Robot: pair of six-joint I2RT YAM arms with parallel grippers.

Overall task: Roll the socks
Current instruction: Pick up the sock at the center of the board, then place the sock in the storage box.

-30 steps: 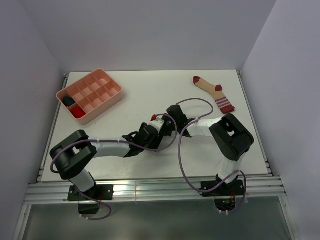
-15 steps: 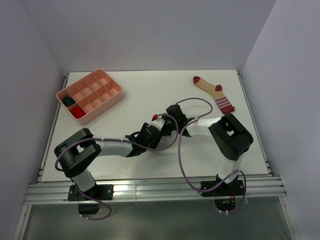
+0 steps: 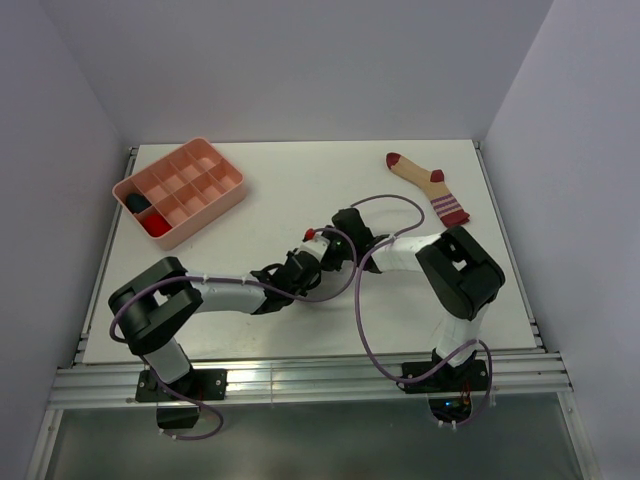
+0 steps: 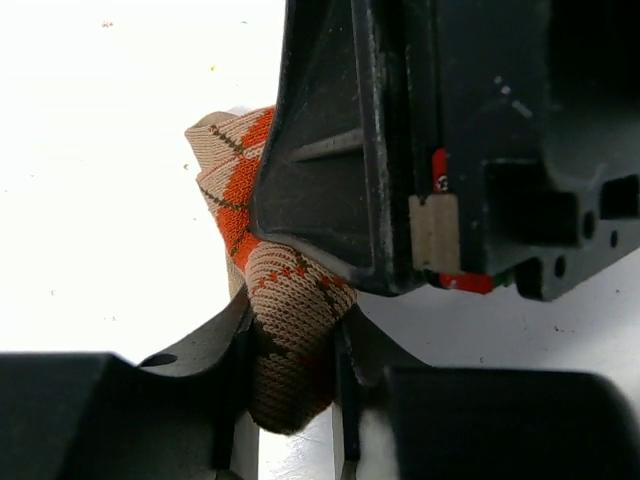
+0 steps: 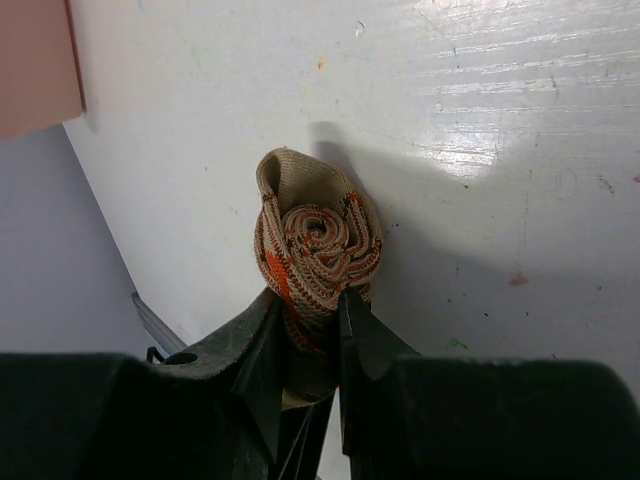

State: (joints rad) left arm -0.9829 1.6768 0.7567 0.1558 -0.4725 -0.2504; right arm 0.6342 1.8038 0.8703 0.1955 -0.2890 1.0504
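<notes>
The argyle sock [image 5: 318, 243], tan with orange diamonds, is wound into a tight spiral roll above the white table [image 5: 500, 150]. My right gripper [image 5: 305, 318] is shut on the roll's lower part. In the left wrist view the same argyle sock [image 4: 285, 310] sits pinched between my left gripper's [image 4: 290, 350] fingers, just under the right gripper's black body [image 4: 420, 150]. From above, both grippers [image 3: 318, 252] meet at mid-table and hide the roll. The second sock [image 3: 428, 184], tan with dark red toe and heel and a striped cuff, lies flat at the back right, away from both arms.
A pink compartment tray [image 3: 190, 165] stands at the back left, holding a dark bundle [image 3: 135, 203] and a red bundle [image 3: 153, 225]. Its corner [image 5: 35, 60] shows in the right wrist view. A purple cable [image 3: 360, 300] loops over the right arm.
My left gripper has closed from wide open onto the argyle roll and edged slightly toward the right gripper. The right gripper has held its grip in place.
</notes>
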